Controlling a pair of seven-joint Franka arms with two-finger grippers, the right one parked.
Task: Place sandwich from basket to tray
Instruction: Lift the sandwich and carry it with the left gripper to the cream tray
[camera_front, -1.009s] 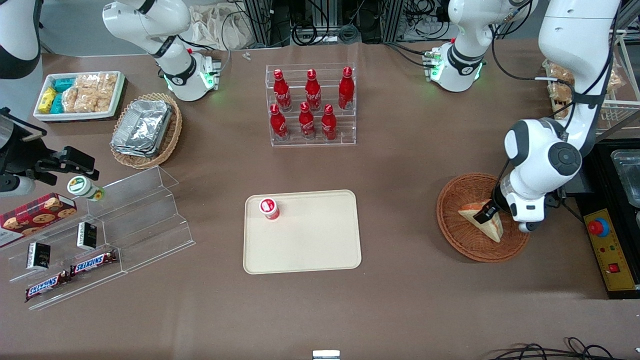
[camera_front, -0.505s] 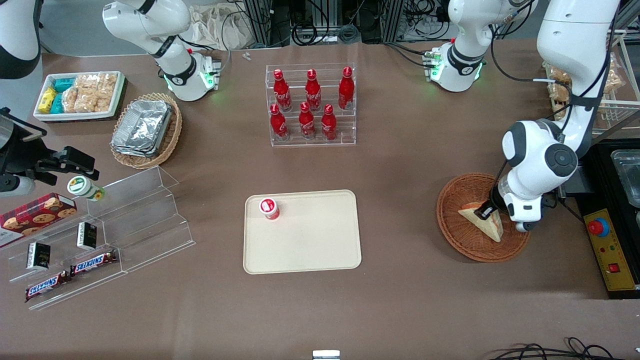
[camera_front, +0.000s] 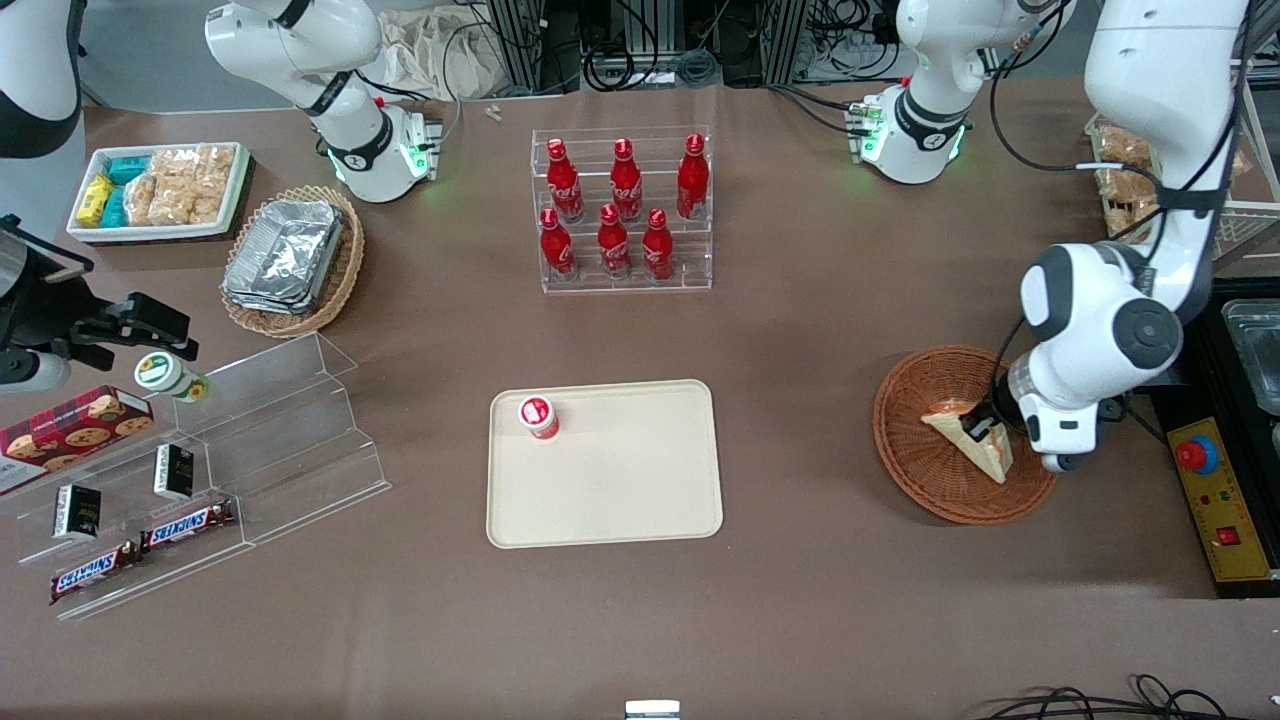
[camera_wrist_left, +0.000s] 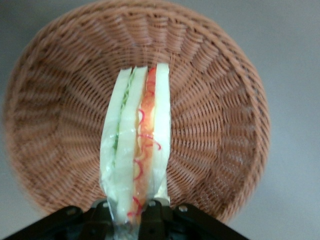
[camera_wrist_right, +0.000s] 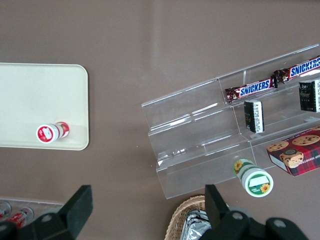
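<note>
We note six red bottles (camera_front: 620, 215) upright in a clear tiered rack (camera_front: 625, 275) on the table (camera_front: 800, 600). Toward the parked arm's end we find a tan wicker basket of foil trays (camera_front: 290, 260), a white bin of snack packets (camera_front: 160, 190), and a clear stepped display (camera_front: 260, 440) holding Snickers bars (camera_front: 140, 550).

The left arm bends down from its elbow near the working arm's end of the desk, wrist pointing downward. Its claw (camera_front: 978, 430) hangs low there, fingers (camera_wrist_left: 150, 212) clamped tight on a sandwich (camera_front: 968, 436).
</note>
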